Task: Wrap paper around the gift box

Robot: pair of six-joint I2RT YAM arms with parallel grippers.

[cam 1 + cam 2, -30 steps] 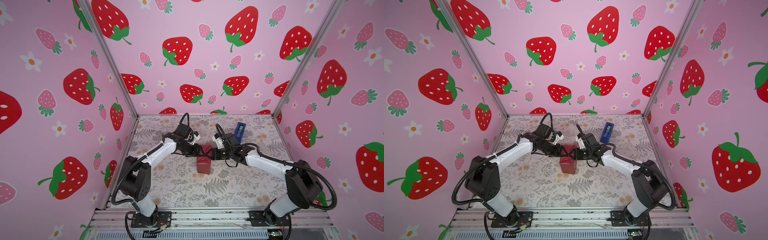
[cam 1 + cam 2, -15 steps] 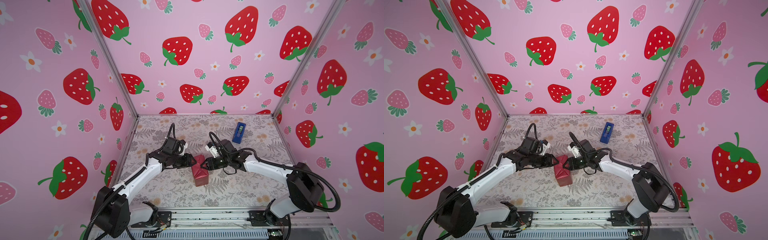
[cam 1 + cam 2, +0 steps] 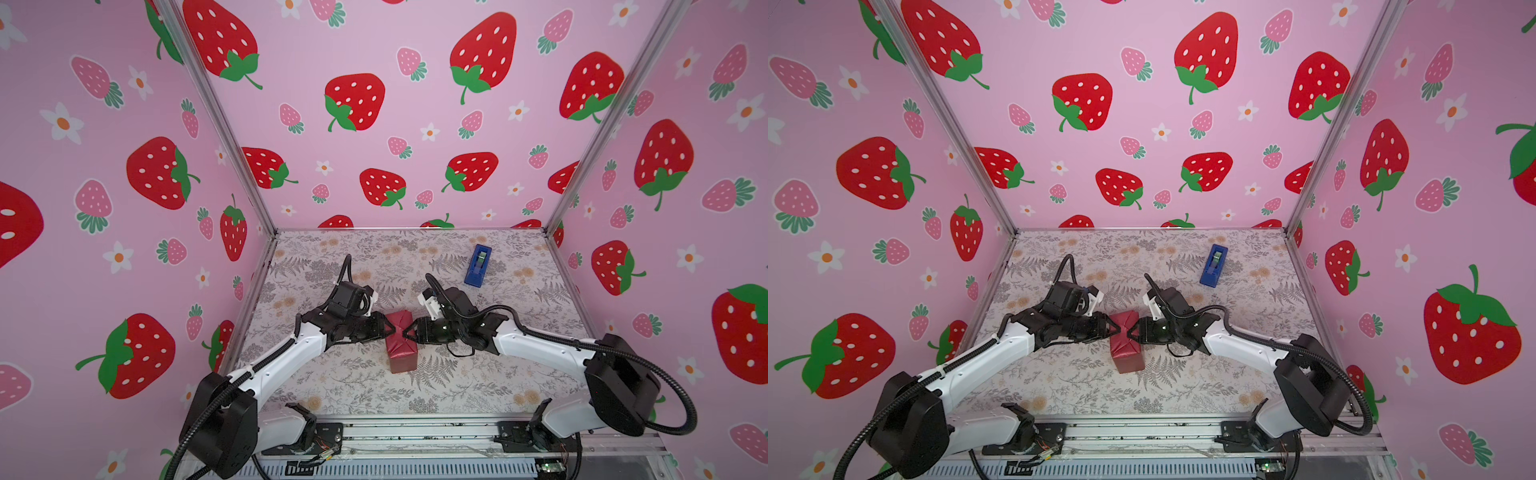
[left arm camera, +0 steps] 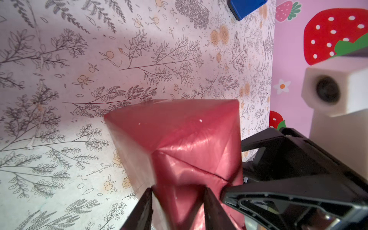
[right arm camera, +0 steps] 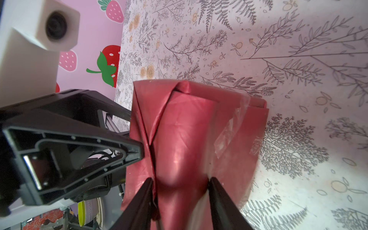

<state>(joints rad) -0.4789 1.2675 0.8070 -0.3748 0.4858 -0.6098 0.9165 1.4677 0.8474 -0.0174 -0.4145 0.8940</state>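
**Parcel pinched from both sides at mid-table**

Both top views. Show the wrapped gift box [image 3: 401, 351] near the middle of the floral table [image 3: 353, 386], standing on end and covered all over in maroon paper [image 3: 398, 326]. Put the left gripper [image 3: 390, 328] against its upper left edge and the right gripper [image 3: 409, 330] against its upper right edge, nose to nose across the parcel's top. Place a blue tape dispenser [image 3: 478, 266] well apart, toward the back right corner. Cannot settle from up here whether the parcel's bottom touches the table or hangs just above it.

Left wrist view. Looks along the left gripper [image 4: 178, 199], jaws clamped on a folded ridge of paper at the near end, paper touching both. Adds what the top views lack: diagonal fold lines and a dark seam running across the end face. Catches the right gripper's black frame pressed to the parcel's far side, a white camera housing [image 4: 336, 89] beyond it, and one corner of the tape dispenser.

Right wrist view. Looks along the right gripper [image 5: 180, 191], likewise gripping a rounded fold of paper between its jaws. Alone reveals strips of clear tape [image 5: 229, 135] laid over an overlapping paper edge. Shows the left gripper's tip touching the parcel's side. Picks up lettering on a yellow-green round thing [image 5: 87, 213] at the frame edge, too blurred to read.
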